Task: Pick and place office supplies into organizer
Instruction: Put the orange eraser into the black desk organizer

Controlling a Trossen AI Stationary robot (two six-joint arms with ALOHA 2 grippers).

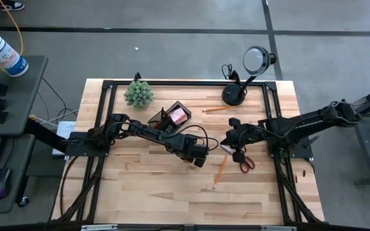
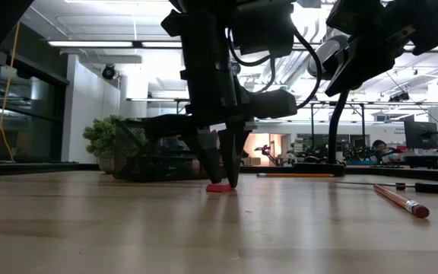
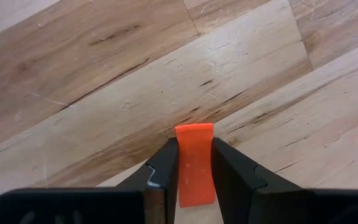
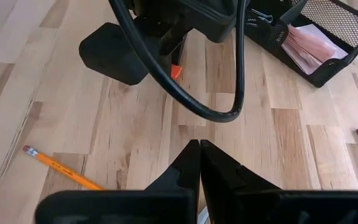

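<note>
A small red-orange block (image 3: 194,163) lies on the wooden table, near its middle. My left gripper (image 1: 198,159) stands over it, pointing down, shut on it. The black mesh organizer (image 1: 166,119) sits behind the left arm and holds a pink sticky-note pad (image 1: 179,115). Red-handled scissors (image 1: 245,162) and a pencil (image 1: 220,172) lie flat to the right. My right gripper (image 4: 199,146) hangs shut above the table just right of the left one, with nothing in it. My left gripper pinches the block's two long sides (image 3: 180,168) between its two fingers (image 3: 229,171). The fingers come from above, pointing steeply down. The block's underside (image 2: 219,188) is on the table at the fingertips.
A green spiky plant (image 1: 138,94) stands at the far left, and a black round-headed lamp (image 1: 235,95) at the far right. A second pencil (image 1: 217,110) lies near the lamp's base. The near half of the table (image 1: 159,199) is bare wood.
</note>
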